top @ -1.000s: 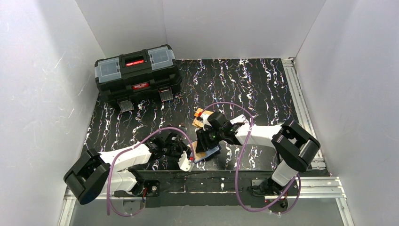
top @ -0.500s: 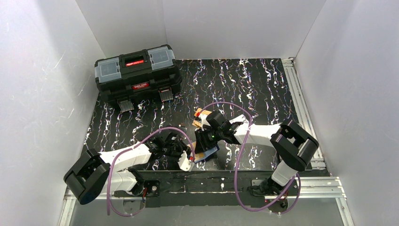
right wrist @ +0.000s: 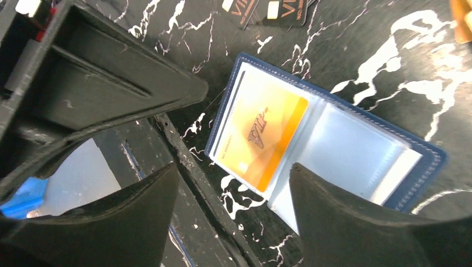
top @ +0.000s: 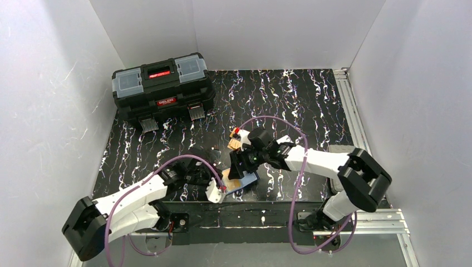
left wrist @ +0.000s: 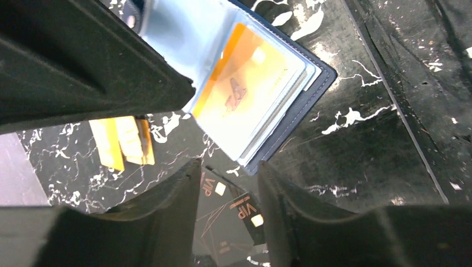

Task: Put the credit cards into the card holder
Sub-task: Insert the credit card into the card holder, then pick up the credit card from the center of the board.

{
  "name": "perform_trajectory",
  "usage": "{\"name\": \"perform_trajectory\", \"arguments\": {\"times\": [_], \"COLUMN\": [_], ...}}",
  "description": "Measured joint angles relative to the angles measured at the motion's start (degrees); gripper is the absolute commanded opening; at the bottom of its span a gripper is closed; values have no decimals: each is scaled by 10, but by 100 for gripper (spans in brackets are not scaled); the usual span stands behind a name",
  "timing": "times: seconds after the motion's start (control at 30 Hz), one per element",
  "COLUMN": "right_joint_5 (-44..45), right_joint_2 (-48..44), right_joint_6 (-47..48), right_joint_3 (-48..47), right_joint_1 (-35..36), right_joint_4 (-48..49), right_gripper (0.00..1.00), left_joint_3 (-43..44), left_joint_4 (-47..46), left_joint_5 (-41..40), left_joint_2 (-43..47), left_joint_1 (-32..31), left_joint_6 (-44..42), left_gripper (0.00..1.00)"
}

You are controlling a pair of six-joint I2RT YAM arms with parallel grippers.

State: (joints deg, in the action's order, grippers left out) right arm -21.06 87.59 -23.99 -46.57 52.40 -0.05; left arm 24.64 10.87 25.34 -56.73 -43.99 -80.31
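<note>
While the holder point(top: 245, 181) lies open on the table point(top: 311, 94) close to the near edge, both grippers hang over it from either side. Its navy cover faces down and its light blue inside, with clear pockets, faces up. One orange-yellow card point(right wrist: 261, 130) sits in a clear pocket on the left half, flat and straight in its sleeve.

From the left, the left gripper point(left wrist: 229, 167) reaches in low beside the holder. Its fingers stand a little apart with nothing between them, and the table shows through the narrow gap. From the right, the right gripper point(right wrist: 234, 168) comes over the holder with its fingers spread wide and nothing held. In the left wrist view one of its fingers covers part of the holder's right half; whether it presses on the flap cannot be told.

More orange cards point(top: 236, 143) lie in a small overlapping pile on the table just beyond the holder, on its far side, apart from it. Two black cards point(left wrist: 225, 214) marked VIP lie flat just left of the holder, under the left gripper.

Well away at the far left stands a black toolbox point(top: 163, 89), shut, with grey lid compartments and a red strip on top.
</note>
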Motion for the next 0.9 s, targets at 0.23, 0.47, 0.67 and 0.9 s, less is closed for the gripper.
{"name": "perform_trajectory", "arguments": {"times": [0.23,0.47,0.67,0.9], "right_joint_5": [43,70,91,134], "right_joint_2": [-49,-119,-190,-184], "right_joint_6": [-4,-76,-138,-149], "right_joint_3": [-44,-87,-31,-31], "right_joint_1": [-41,-194,-311,-314], "right_joint_4": [-89,-186,-222,-295], "right_gripper": [98,66,1,31], "left_joint_3": [73,186,367,654], "left_joint_4": [102,149,158,268], "left_joint_5": [-23,-59,-118,-136], "left_joint_2": [54,28,-113,-352], "left_joint_1": [0,0,0,5], "left_joint_6": [35,113,259,374], "left_gripper": [93,98,98,98]}}
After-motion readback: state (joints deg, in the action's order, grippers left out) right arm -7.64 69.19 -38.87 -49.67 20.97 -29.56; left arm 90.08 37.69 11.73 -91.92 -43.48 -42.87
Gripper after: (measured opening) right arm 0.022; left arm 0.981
